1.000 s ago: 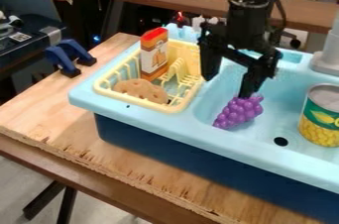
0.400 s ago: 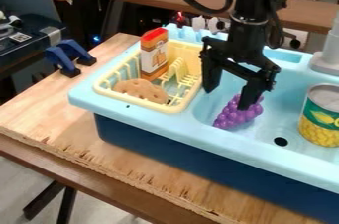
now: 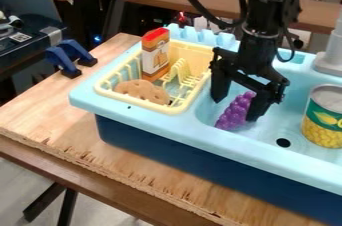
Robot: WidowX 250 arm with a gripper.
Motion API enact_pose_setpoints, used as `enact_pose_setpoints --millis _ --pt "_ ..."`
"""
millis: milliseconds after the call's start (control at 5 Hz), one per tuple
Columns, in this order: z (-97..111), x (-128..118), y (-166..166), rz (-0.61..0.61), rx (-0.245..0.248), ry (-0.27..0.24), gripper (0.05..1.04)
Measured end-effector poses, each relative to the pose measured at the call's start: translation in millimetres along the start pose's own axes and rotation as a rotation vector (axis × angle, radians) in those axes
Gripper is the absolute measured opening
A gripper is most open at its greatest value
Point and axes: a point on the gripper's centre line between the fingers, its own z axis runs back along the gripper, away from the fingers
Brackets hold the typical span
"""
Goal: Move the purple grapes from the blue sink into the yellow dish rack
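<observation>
The hand [image 3: 235, 110] stands open astride the toy grape bunch [image 3: 234, 113] in the sink basin [image 3: 264, 131]; this item is likely light, fairly stiff and slippery, so grip it across its narrow middle.

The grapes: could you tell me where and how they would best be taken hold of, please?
I would grip the grapes across the middle, coming from above. They lie slanted in the sink and look longer than wide, so the open claw should close best on their two long sides.
</observation>
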Motion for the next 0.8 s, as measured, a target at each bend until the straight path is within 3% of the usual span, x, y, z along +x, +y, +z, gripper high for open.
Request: enact_pose_setpoints --millis 400,600,800 --pt "-20.8 3.0 2.8 0.015 0.039 0.069 1.001" --pt "-25.4 3.9 3.4 0.024 0.052 0.073 0.967" --pt "-26.9 5.9 3.1 0.035 0.051 0.056 0.704"
